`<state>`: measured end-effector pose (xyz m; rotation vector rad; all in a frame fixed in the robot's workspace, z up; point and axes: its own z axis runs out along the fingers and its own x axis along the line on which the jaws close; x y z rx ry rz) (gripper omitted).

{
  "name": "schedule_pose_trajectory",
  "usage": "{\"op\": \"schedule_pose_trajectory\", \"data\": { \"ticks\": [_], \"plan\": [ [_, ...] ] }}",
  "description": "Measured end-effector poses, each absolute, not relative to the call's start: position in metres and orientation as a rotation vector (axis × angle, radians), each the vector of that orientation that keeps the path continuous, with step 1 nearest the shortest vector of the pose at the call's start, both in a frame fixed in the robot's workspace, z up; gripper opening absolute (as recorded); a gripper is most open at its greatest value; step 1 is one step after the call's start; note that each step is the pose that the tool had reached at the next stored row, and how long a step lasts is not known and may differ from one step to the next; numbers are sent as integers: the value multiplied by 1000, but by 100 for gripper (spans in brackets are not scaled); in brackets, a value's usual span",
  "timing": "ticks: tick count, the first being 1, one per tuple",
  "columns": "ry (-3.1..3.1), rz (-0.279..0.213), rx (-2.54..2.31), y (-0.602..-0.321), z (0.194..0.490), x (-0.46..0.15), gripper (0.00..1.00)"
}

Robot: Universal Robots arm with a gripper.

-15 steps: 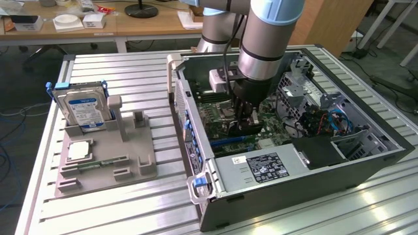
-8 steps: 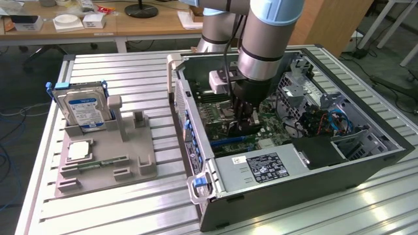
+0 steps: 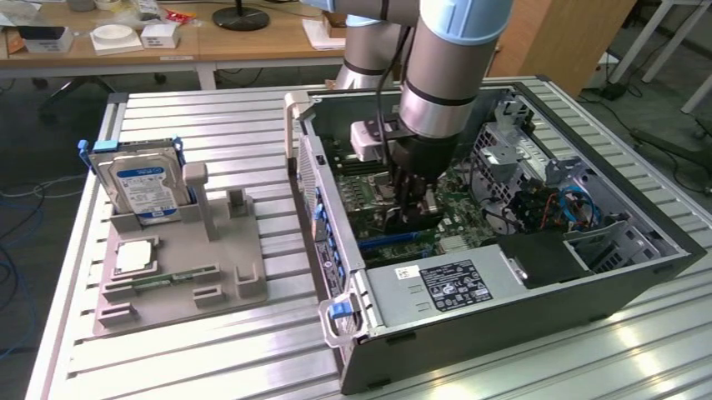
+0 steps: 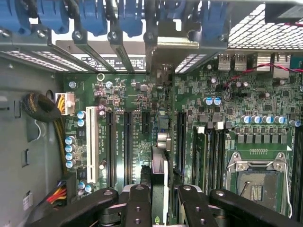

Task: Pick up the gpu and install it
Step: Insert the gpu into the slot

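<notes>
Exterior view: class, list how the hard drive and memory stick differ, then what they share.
The hard drive stands upright on edge; the memory stick sits low, on its long edge. The hard drive is broad, silver and blue-labelled; the memory stick is narrow and green. Both sit on the grey holder, outside the computer case.

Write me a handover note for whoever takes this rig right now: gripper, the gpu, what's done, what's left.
Gripper: down inside the open computer case, shut on the gpu, which it holds edge-on between its fingers.
Gpu: above the motherboard, among the expansion slots, its bracket end toward the rear slot covers. Whether it is seated cannot be told.
Done: card picked up and carried into the case.
Left: seat it fully in the slot, release, withdraw.
Elsewhere: hard drive and memory stick sit on the grey parts holder outside the case.
</notes>
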<state>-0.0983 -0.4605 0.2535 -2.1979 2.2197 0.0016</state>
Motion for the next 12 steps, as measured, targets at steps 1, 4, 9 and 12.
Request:
{"op": "schedule_pose_trajectory", "data": {
  "ticks": [1, 4, 9, 12],
  "plan": [
    [2220, 2, -2198, -461, 253, -99, 26],
    [2220, 1, -2198, -461, 253, -99, 26],
    [2220, 1, -2198, -461, 253, -99, 26],
    [2219, 2, -2198, -460, 252, -99, 26]
  ]
}}
